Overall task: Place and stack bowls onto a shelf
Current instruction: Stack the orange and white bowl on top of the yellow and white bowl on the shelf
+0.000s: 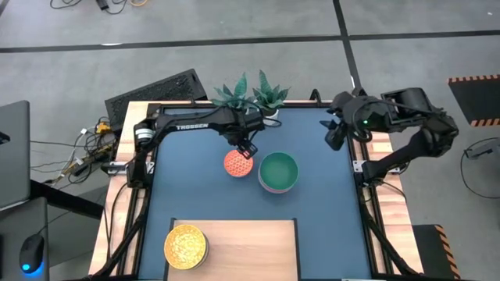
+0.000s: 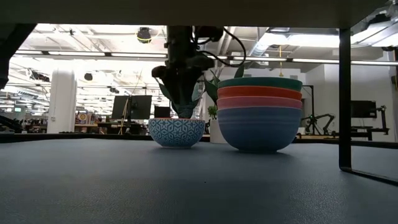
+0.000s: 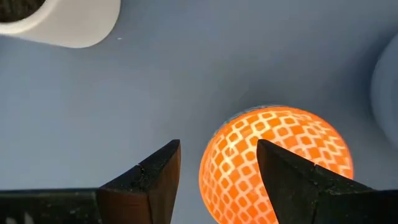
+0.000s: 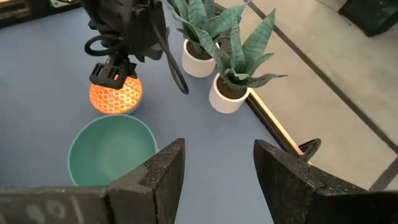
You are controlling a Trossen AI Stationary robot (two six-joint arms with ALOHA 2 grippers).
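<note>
My left gripper (image 1: 246,150) is open and hangs just over the small orange-red patterned bowl (image 1: 238,164) at mid table. In the left wrist view the bowl's rim (image 3: 205,168) lies between the two fingers, one over the inside and one outside. The low view shows a blue patterned outer wall (image 2: 177,132) under the gripper (image 2: 185,112). Beside it stands a stack of larger bowls (image 2: 259,115): light blue at the bottom, then pink, red and green (image 1: 278,172). A yellow-orange bowl (image 1: 185,246) sits on the pale wooden shelf (image 1: 250,250). My right gripper (image 1: 334,139) waits open at the far right.
Two white pots with green plants (image 1: 251,95) stand at the far edge, just behind the left arm. The shelf fills the near middle of the table; one dark leg of it (image 2: 345,93) shows in the low view. Bare blue tabletop (image 1: 328,203) lies to the right of the stack.
</note>
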